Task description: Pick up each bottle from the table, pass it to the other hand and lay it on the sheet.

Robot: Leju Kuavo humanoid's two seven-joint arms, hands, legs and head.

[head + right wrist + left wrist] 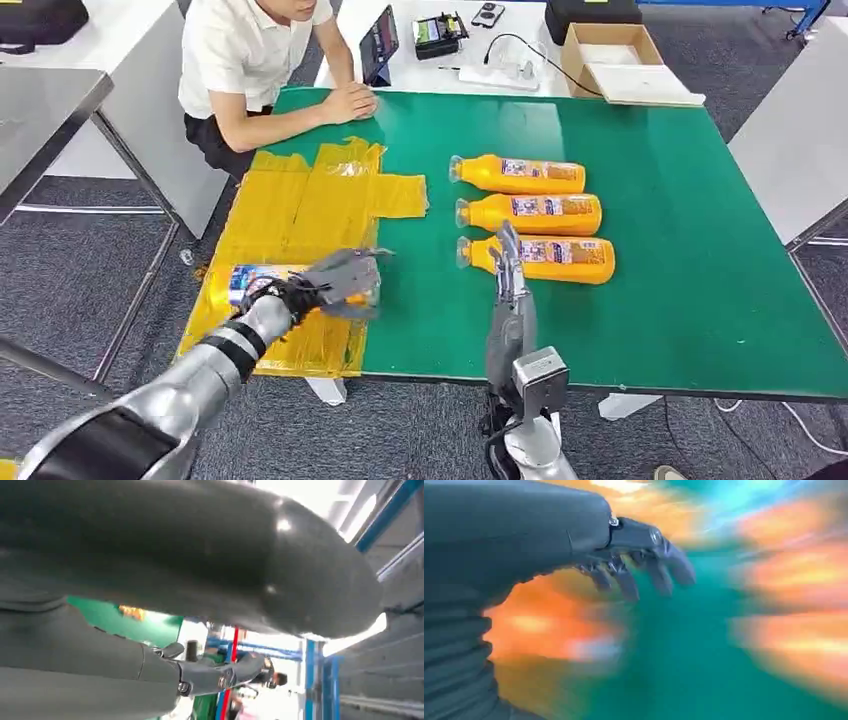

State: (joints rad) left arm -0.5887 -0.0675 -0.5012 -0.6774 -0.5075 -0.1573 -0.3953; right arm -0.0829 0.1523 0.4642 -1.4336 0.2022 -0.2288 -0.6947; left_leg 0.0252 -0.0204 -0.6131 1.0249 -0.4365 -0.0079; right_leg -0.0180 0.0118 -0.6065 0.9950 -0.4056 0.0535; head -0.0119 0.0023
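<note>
Item: yellow sheet (300,215), lying at left of centre in the head view, over the near left part of the green table (690,300).

Item: one bottle (262,282), lying crosswise on the sheet's lower part. The left hand (340,283) is hovering over its right end, fingers (624,577) spread; whether they are touching the bottle cannot be told.

Item: three bottles (535,215), lying in a column at frame centre, caps pointing left, long axes running left to right.

Item: right hand (508,262), standing edge-up with fingers straight and holding nothing, its tips overlapping the nearest bottle's (540,259) neck end. The left hand is nearer, likely gripping next.

Room: bare green surface lying right of the bottles; the table's near edge is running below the hands.
</note>
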